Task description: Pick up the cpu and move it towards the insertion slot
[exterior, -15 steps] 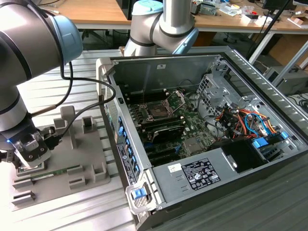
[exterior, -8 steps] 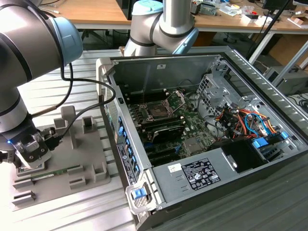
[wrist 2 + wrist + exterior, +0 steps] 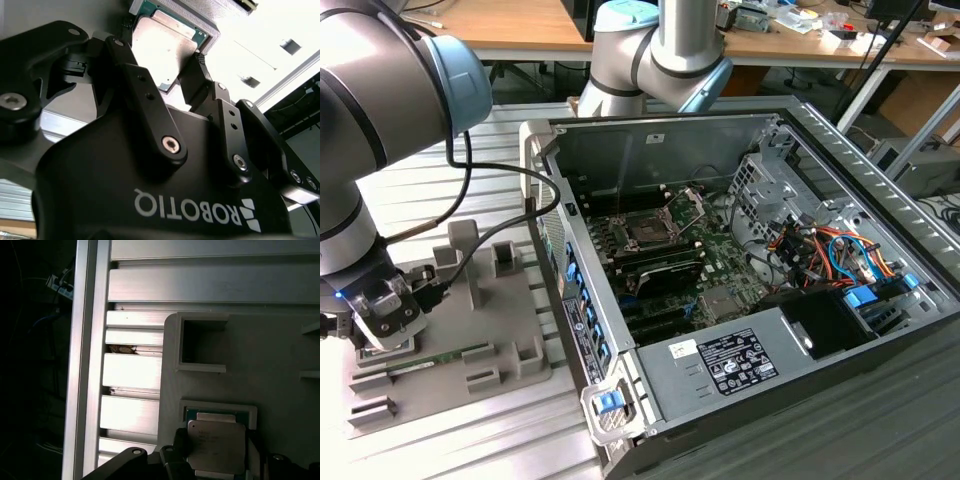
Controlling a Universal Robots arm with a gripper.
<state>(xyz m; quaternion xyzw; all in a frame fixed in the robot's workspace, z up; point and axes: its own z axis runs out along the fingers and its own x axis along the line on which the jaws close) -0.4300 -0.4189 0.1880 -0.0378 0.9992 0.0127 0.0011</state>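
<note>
Tool [image 3: 162,59] grips the cpu [image 3: 216,446] in grey tray [image 3: 480,312]; case wall [image 3: 554,240] separates the insertion slot [image 3: 648,228].

In the first wrist view the pincer [image 3: 217,455] hides two edges of the cpu [image 3: 215,437]

What's been counted: 1 cpu [image 3: 216,446], 1 gripper [image 3: 375,338], 1 insertion slot [image 3: 648,230], 1 grey tray [image 3: 510,330], 1 open pc case [image 3: 720,365]; prob 1 green mem stick [image 3: 440,355], edge barely seen.

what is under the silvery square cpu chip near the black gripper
The silvery square cpu chip sits over a grey plastic square-walled tray pocket; its raised rim shows beside the chip. The pocket floor is hidden by the chip.
</note>
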